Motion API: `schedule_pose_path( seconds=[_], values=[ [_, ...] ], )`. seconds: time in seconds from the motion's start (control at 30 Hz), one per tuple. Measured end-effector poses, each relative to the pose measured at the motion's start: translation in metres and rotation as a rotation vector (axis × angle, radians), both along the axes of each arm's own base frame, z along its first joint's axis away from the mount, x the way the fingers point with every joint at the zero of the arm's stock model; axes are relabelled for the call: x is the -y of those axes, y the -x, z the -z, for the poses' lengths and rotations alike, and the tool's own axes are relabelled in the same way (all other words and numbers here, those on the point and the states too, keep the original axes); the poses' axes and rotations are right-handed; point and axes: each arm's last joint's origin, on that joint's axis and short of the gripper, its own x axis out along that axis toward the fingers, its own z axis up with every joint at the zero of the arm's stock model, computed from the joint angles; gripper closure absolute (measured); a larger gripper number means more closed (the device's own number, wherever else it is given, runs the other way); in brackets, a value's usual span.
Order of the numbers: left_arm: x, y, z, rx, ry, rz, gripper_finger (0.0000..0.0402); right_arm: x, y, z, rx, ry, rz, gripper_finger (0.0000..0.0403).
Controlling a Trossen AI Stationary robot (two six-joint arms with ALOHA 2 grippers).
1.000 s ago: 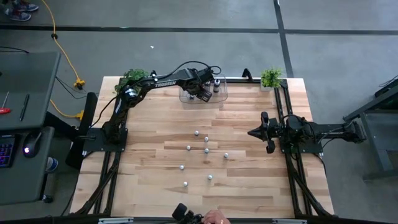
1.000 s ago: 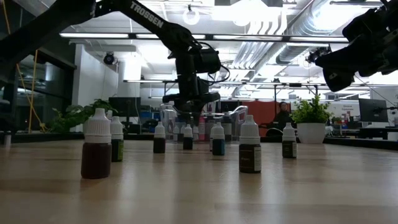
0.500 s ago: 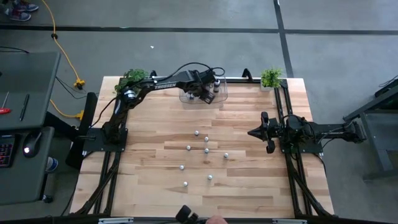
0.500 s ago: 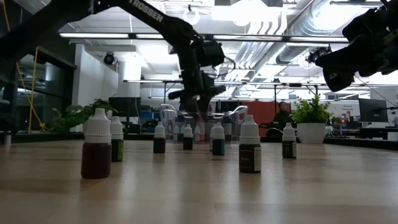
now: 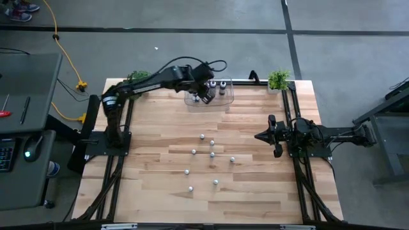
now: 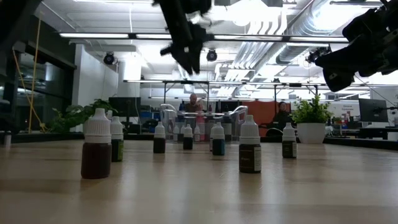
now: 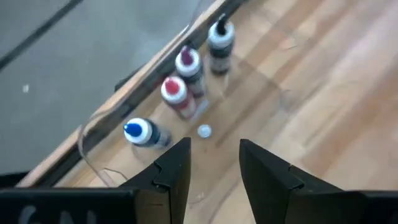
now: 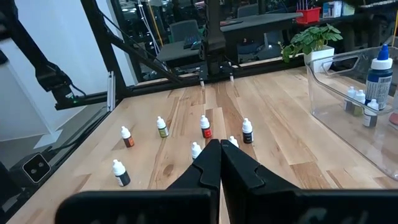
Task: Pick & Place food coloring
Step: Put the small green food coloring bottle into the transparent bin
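Small food coloring bottles (image 5: 211, 154) stand scattered upright mid-table, and larger ones (image 7: 186, 81) sit inside the clear bin (image 5: 225, 97) at the far edge. The left gripper (image 7: 211, 163) hangs above that bin, fingers apart and holding nothing. The right gripper (image 5: 258, 136) waits at the table's right side, fingers pressed together.

Likely lab-office: exposed ducts (image 6: 348, 18), desks (image 6: 373, 132).

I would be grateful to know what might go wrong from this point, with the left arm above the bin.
The left hand hangs open and empty over the clear bin; descending, it might topple the upright bottles inside. The small bottles mid-table stand close together, so picking one could knock a neighbour.
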Motion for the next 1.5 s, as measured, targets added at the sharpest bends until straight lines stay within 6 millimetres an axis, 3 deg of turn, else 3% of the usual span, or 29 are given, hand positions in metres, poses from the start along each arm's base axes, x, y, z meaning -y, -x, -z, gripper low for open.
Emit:
schedule_pose_path(
  seconds=[0.3,0.43,0.57,0.7,0.87,0.97,1.2,1.5],
  values=[
    [0.047,0.047,-0.055,-0.039,-0.064,0.195,0.0270,0.000,0.000,0.000,0.000,0.000,0.000,0.0402],
    [0.068,0.070,-0.065,-0.074,-0.060,0.268,0.0270,0.000,0.000,0.000,0.000,0.000,0.000,0.0402],
    [0.089,0.093,-0.062,-0.055,-0.012,0.346,0.0270,0.000,0.000,0.000,0.001,0.000,0.000,0.0402],
    [0.112,0.125,-0.050,0.022,0.035,0.389,0.0270,0.000,0.000,0.000,0.000,0.000,0.000,0.0402],
    [0.133,0.160,-0.017,0.129,0.136,0.453,0.0270,0.000,0.000,0.000,0.000,0.000,0.000,0.0402],
    [0.144,0.171,0.005,0.187,0.196,0.530,0.0270,0.000,0.000,0.000,0.000,0.000,0.000,0.0402],
    [0.164,0.170,0.051,0.235,0.232,0.685,0.0270,0.000,0.000,0.000,0.000,0.000,0.000,0.0402],
    [0.179,0.143,0.078,0.203,0.244,0.779,0.0270,0.000,0.000,0.000,-0.001,0.000,0.000,0.0402]
  ],
)
